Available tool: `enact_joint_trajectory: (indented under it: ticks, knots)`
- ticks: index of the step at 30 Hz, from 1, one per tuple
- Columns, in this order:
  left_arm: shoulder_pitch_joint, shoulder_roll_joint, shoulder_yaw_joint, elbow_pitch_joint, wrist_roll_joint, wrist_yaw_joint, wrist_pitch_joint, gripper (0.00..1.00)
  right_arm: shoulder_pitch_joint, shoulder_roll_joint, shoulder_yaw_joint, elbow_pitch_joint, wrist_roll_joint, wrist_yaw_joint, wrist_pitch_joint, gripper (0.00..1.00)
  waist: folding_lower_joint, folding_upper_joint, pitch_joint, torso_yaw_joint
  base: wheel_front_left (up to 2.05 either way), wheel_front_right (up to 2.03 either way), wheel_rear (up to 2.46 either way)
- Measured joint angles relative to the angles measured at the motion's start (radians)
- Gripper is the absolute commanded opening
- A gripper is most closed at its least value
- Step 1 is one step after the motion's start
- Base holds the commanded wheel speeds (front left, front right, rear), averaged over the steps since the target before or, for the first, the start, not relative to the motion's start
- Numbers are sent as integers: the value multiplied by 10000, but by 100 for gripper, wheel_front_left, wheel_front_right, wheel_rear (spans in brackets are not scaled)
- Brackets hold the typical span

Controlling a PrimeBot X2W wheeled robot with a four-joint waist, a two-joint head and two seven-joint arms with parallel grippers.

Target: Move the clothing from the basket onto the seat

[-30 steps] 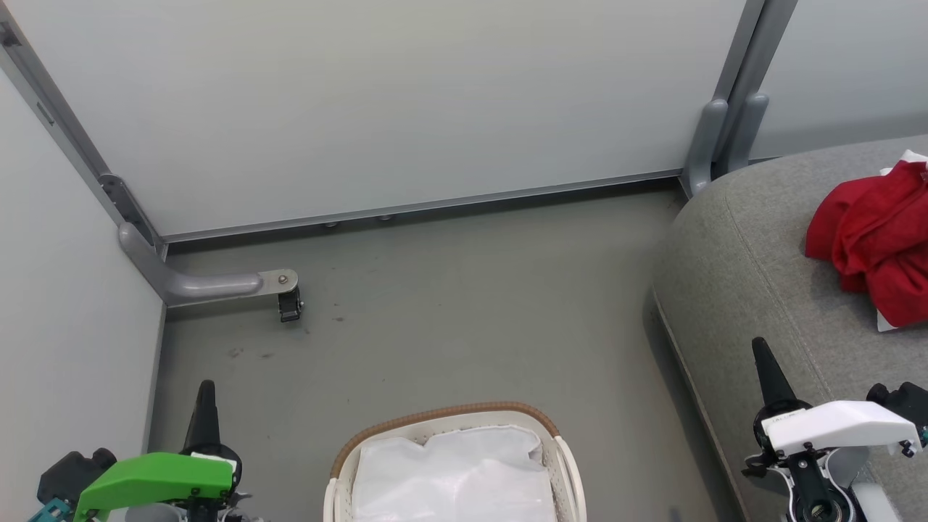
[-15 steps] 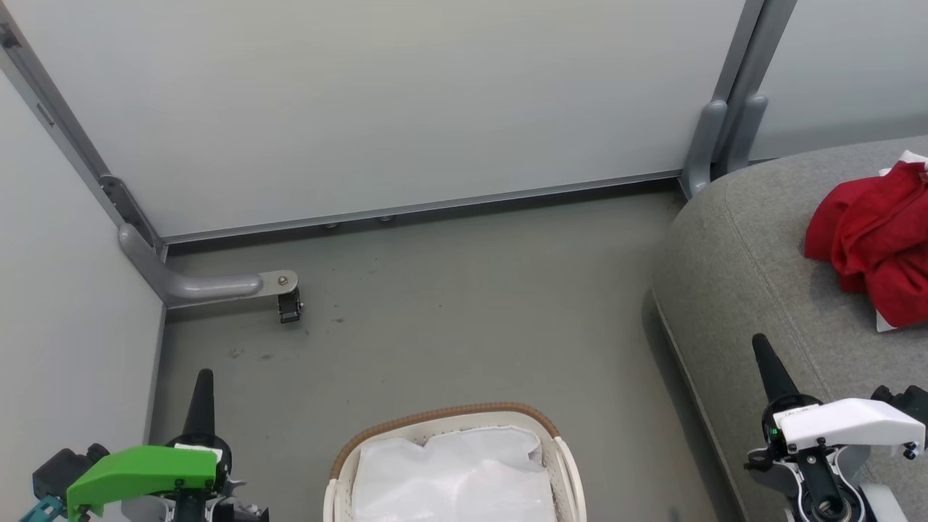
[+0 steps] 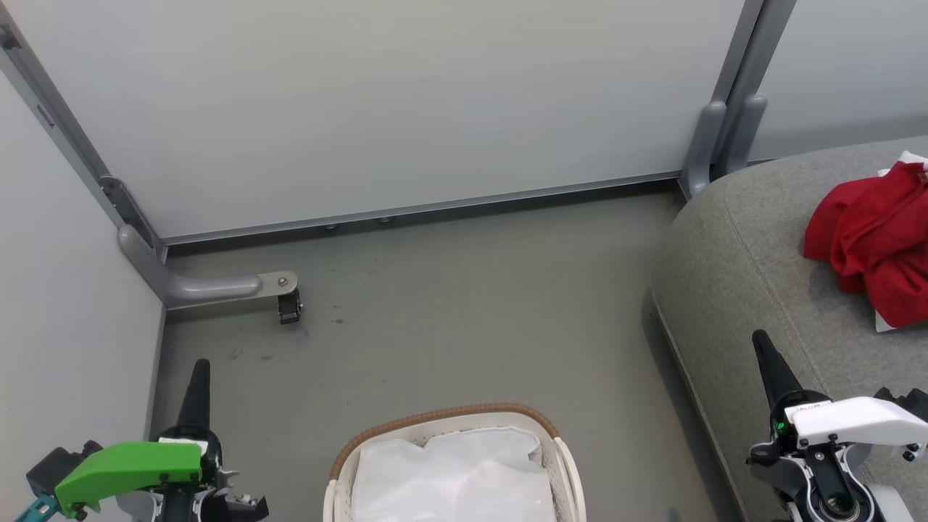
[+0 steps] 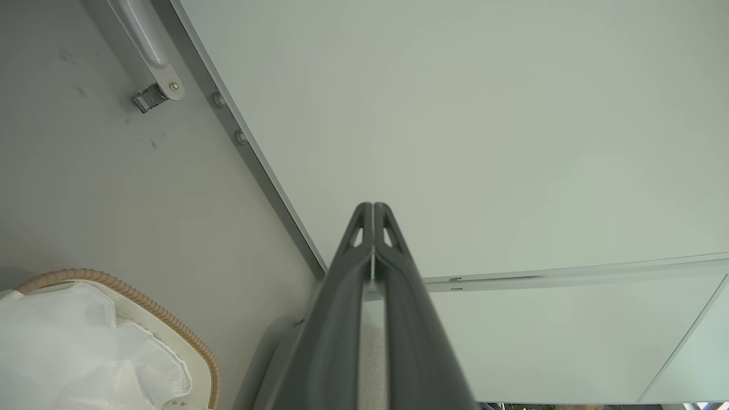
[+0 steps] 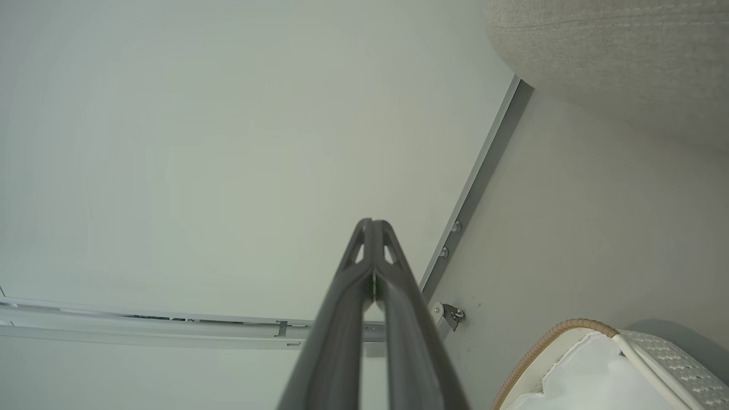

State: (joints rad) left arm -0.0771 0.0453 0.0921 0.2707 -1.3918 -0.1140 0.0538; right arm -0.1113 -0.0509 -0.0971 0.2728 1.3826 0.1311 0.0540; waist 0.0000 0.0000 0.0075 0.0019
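Clothing [image 3: 870, 239] cut by right edge; basket [image 3: 449, 415] cut by bottom edge, liner [image 3: 449, 478] hiding its floor.

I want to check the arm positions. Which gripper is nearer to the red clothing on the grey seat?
Right. The right gripper is by the seat, below the clothing in the head view. The left gripper is left of the basket, farther away.

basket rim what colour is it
The rim is brown with a woven look, atop the white plastic laundry basket; clearest in the head view.
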Motion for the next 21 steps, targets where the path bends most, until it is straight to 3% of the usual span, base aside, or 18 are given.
enact_joint_trajectory:
  ticks: [21]
  knots:
    - [-167,10,138,-153,-1507,-94,420,0,-1,15,-115,-186,1570,-2,426,0,0,0,-29,-13,0,0,0]
